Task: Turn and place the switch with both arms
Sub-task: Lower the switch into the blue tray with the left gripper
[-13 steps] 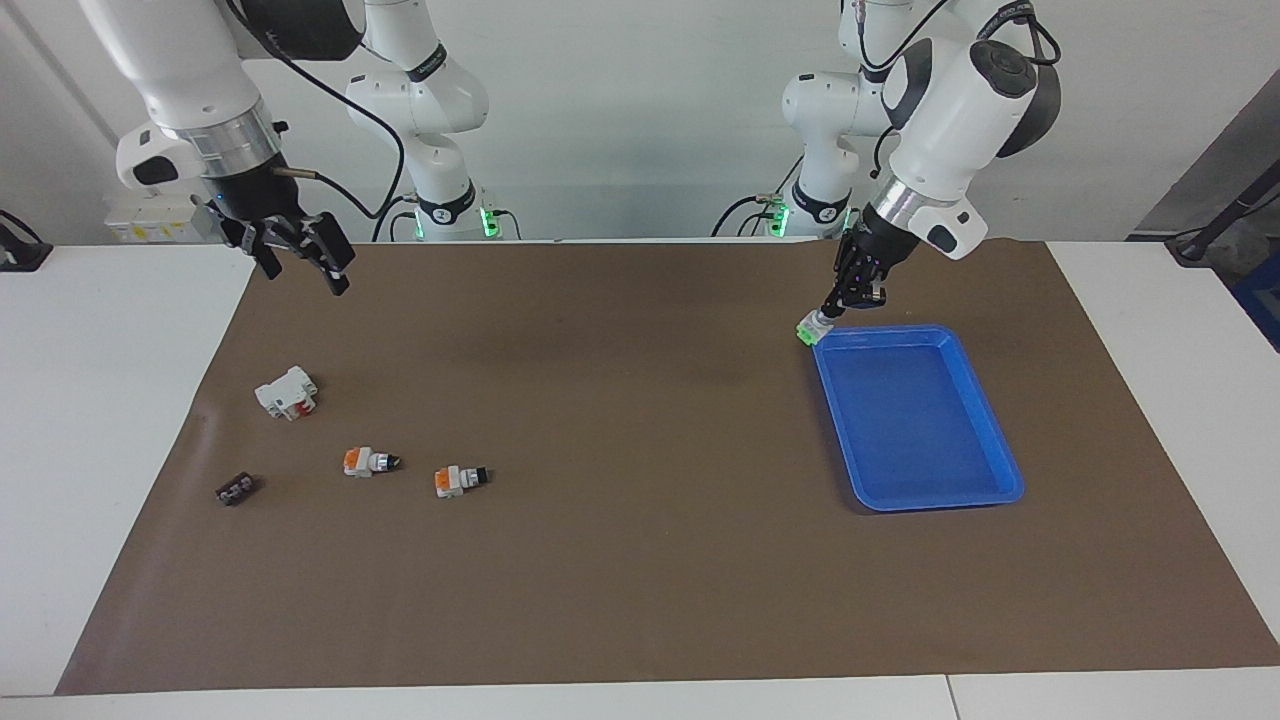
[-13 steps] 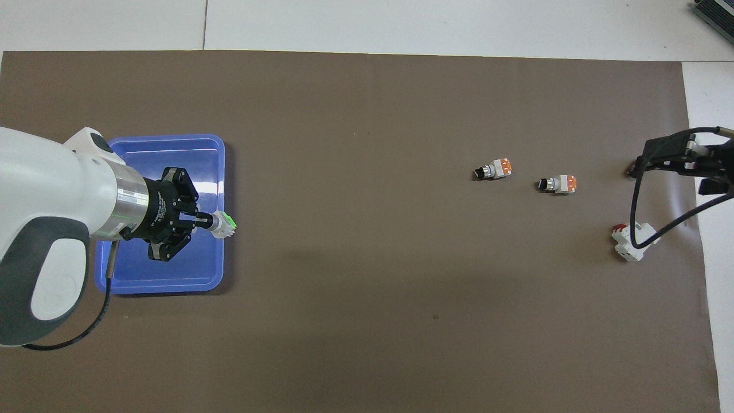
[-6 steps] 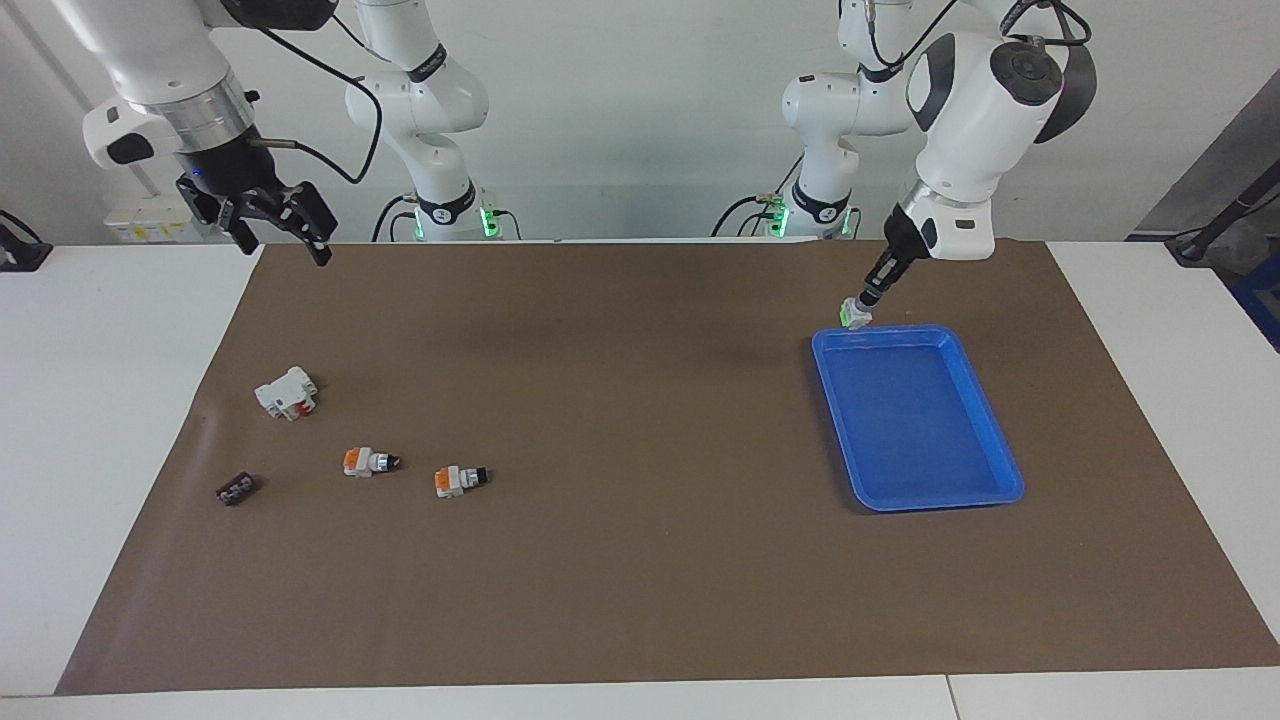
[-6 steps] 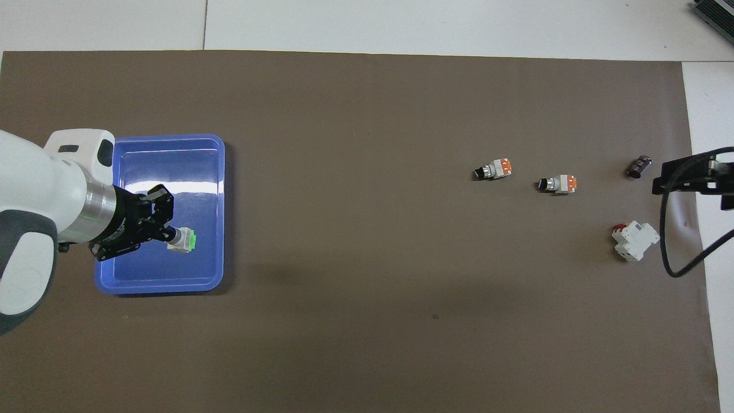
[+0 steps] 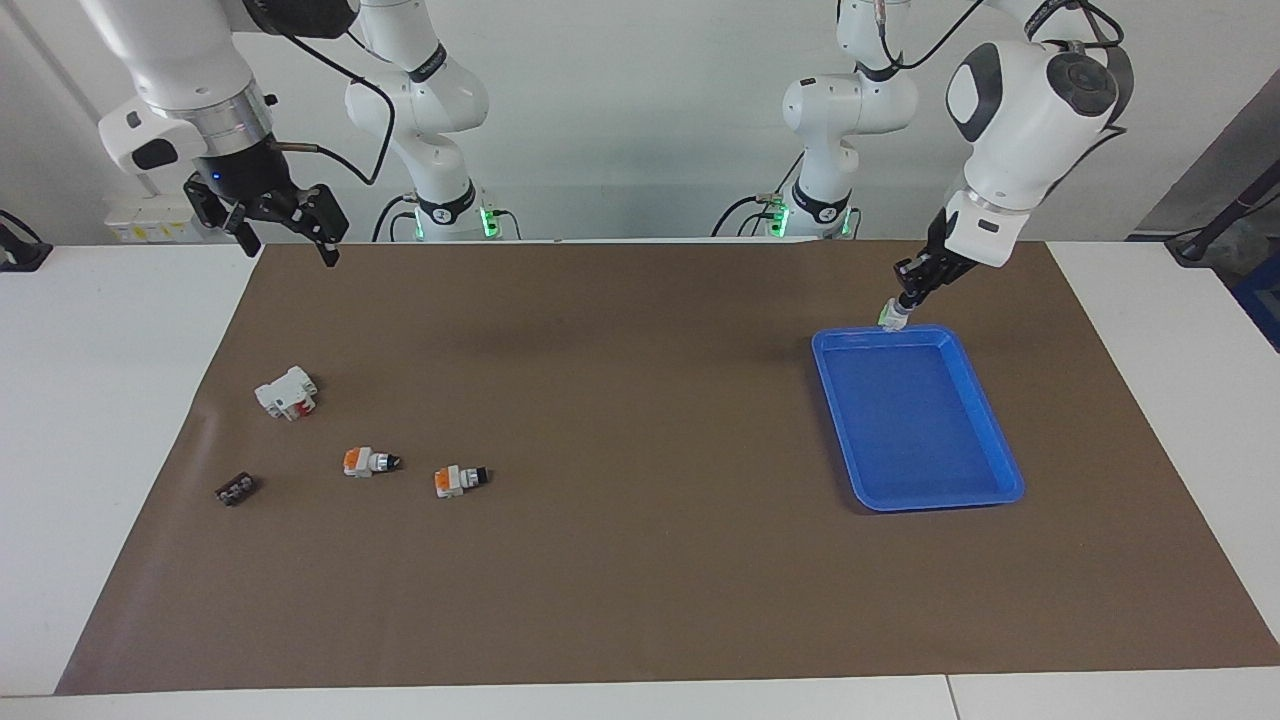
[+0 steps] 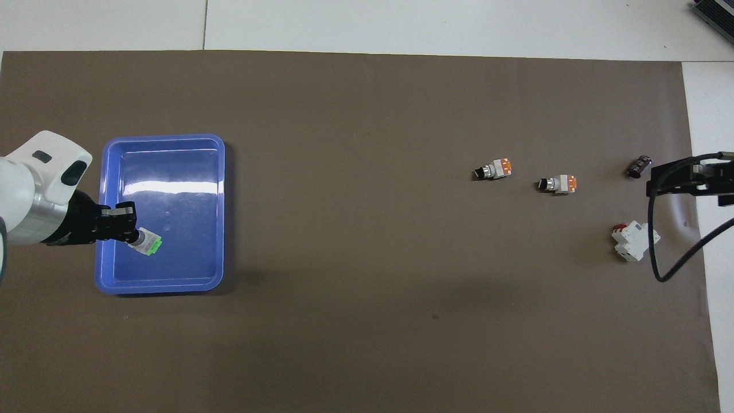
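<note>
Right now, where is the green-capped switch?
The green-capped switch is held in the shut left gripper, up over the blue tray at the left arm's end of the table.

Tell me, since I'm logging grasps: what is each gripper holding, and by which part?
Left gripper holds a green-capped switch by its knob end, over the blue tray. Right gripper holds nothing.

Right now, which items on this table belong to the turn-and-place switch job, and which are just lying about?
Part of the job:
- green-capped switch, held by the shut left gripper above the blue tray
- two orange-capped switches on the mat
- right gripper, open, waiting over the mat's edge

Lying about:
- white block with red
- small dark piece
</note>
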`<state>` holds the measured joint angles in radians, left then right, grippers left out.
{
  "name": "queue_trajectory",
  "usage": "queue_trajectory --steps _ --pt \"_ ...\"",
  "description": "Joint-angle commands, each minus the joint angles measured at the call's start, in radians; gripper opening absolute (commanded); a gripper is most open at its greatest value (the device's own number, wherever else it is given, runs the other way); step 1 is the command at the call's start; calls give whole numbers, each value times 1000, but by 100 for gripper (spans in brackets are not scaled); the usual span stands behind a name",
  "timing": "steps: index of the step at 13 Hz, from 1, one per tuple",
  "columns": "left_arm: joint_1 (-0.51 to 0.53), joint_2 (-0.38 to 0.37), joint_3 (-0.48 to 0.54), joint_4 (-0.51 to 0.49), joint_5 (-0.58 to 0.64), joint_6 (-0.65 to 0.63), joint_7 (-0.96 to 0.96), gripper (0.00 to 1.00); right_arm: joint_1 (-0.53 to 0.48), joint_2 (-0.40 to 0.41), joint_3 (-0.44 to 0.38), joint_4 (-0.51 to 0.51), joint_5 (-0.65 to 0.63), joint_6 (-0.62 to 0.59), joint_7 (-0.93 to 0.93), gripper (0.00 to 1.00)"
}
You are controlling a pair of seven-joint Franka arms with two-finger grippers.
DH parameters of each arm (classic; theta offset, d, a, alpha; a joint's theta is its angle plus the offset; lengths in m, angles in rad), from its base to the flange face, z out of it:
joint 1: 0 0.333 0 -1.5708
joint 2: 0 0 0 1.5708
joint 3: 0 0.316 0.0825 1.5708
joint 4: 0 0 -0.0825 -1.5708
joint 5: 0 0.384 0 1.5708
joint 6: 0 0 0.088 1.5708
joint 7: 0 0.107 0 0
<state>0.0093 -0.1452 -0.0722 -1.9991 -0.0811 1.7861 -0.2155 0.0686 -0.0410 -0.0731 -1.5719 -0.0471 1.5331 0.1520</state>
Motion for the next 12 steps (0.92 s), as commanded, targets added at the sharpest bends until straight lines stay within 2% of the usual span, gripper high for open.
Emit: queue_trajectory --steps 1,4,6,8,12 --pt "53 -66 -9 -117 15 91 178 0 -4 7 -1 10 -17 12 -20 100" --pt "95 -80 -9 -228 15 192 342 0 -4 6 -1 10 -17 4 -17 100" --pt "138 -51 -11 -273 15 283 437 0 -4 6 -1 10 -17 1 -17 100" --pt "173 -1 -11 -274 15 338 542 0 -6 6 -1 10 -14 4 -15 100" --pt "213 55 -11 -279 15 375 725 0 -7 6 -1 10 -14 2 -17 100"
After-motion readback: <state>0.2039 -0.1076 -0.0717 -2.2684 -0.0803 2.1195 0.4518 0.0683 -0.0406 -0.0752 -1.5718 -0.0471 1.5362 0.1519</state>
